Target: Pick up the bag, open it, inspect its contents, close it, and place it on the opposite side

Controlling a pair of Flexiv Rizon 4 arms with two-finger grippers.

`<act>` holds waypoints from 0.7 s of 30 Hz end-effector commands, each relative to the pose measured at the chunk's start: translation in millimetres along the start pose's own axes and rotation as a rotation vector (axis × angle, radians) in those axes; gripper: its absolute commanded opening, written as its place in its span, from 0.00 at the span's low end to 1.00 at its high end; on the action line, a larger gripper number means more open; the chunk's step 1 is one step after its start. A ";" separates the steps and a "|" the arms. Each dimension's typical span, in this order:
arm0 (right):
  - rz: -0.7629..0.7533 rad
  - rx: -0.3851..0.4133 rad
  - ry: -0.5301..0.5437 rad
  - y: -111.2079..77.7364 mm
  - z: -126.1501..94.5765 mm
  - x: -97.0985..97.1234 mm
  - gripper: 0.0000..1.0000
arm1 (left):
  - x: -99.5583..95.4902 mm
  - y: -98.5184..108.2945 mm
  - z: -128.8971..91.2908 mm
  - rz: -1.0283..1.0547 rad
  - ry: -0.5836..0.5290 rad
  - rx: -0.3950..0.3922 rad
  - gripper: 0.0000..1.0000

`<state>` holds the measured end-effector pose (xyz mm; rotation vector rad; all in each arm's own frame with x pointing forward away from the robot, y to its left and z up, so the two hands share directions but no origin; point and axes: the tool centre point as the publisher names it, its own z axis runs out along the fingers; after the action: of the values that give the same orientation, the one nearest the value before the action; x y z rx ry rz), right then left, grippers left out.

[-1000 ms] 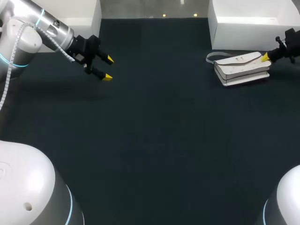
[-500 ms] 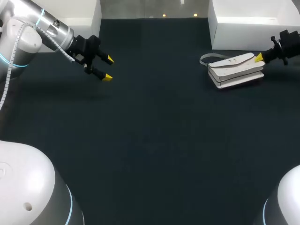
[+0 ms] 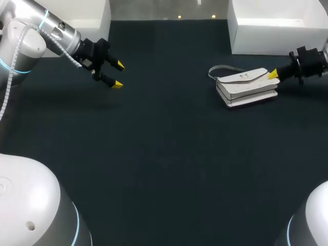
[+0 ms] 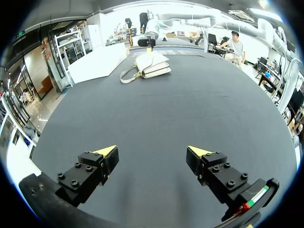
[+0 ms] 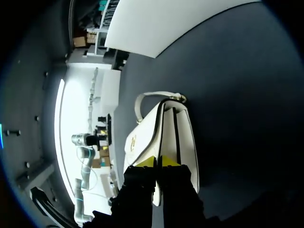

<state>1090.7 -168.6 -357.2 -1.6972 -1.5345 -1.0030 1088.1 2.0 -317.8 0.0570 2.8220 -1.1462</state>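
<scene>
1. Bag (image 3: 246, 87): it is white and lies flat on the dark tabletop (image 3: 169, 154), on the right side, near a white box (image 3: 277, 25).
2. Its strap (image 3: 218, 69) curls out from the end that faces the middle.
3. The right gripper (image 3: 273, 75) is pinched tight on the bag's other end, with its yellow tips close together.
4. The left gripper (image 3: 118, 75) is far away on the left side, holding nothing, with its fingers wide apart.

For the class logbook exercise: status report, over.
Left gripper open, above table. Right gripper shut on white bag. White boxes at far corners.
</scene>
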 end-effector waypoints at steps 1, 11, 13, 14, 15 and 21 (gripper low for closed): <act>0.004 -0.334 -0.046 -28.0 15.4 12.7 0.00 | -0.2 0.9 0.7 0.001 -0.001 0.003 1.00; 0.006 -0.383 -0.036 -49.9 37.3 27.7 0.00 | -0.2 0.9 0.7 0.001 -0.001 0.003 1.00; 0.010 -0.386 -0.021 -53.3 39.0 29.3 0.00 | -0.2 0.9 0.7 0.001 -0.001 0.003 1.00; 0.008 -0.386 -0.022 -55.0 40.6 30.3 0.00 | -0.2 0.9 0.7 0.001 -0.001 0.003 1.00; 0.008 -0.385 -0.021 -56.0 41.8 30.8 0.00 | -0.2 0.9 0.7 0.001 -0.001 0.003 1.00; 0.014 -0.385 -0.029 -65.8 50.4 33.0 0.00 | -0.2 0.9 0.7 0.001 -0.001 0.003 1.00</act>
<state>1039.2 -106.6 -357.9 -1.7621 -1.5117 -1.0446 1088.1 2.0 -317.8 0.0570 2.8219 -1.1462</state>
